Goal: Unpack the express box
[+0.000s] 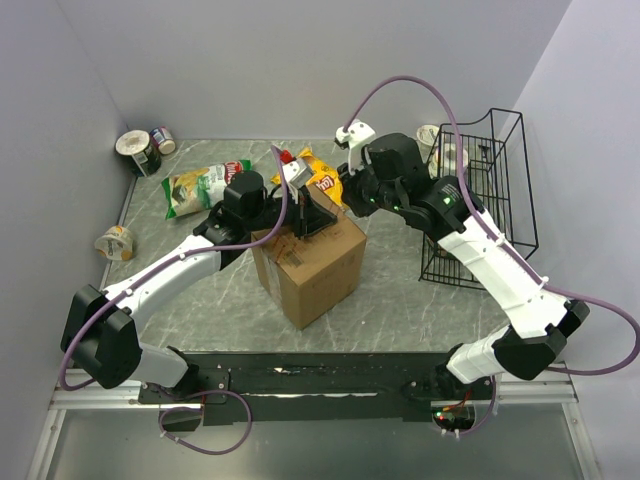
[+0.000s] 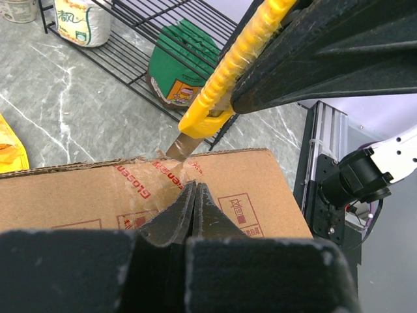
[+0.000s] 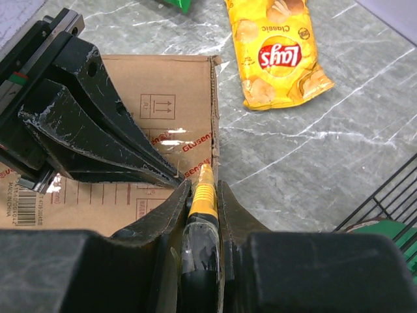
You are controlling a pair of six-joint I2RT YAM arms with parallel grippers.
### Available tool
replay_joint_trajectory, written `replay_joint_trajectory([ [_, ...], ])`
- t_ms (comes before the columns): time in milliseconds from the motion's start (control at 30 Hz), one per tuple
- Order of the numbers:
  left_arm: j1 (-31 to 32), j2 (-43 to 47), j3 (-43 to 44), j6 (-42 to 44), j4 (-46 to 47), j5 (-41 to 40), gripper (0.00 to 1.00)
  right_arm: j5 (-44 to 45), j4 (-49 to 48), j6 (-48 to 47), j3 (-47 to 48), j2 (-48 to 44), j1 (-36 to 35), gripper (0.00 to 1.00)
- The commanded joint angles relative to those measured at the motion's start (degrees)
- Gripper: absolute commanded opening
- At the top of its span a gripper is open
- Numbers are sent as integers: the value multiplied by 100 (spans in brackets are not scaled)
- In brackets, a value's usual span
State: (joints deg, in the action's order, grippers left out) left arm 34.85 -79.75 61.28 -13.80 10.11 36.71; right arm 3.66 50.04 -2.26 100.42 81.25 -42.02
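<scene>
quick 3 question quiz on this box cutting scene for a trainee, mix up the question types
1. True or false: the right gripper grips a yellow knife whose blade is at the top edge of the express box.
2. The left gripper is: A) wide open; B) shut, over the box top; C) gripping the knife.
3. Fill in: the Lays bag lying beside the box is ____ in colour.
Key: 1 true; 2 B; 3 yellow.
</scene>
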Motion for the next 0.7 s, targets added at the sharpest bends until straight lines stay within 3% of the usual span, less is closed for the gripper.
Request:
replay_joint_trajectory([
  [0,-84,-296,-380,88,-1257,-357,1,91,-512,-143,-14,-83,-43,0],
  [667,-84,-296,-397,97,-1266,-340,1,74,-452,-126,-75,57,-43,0],
])
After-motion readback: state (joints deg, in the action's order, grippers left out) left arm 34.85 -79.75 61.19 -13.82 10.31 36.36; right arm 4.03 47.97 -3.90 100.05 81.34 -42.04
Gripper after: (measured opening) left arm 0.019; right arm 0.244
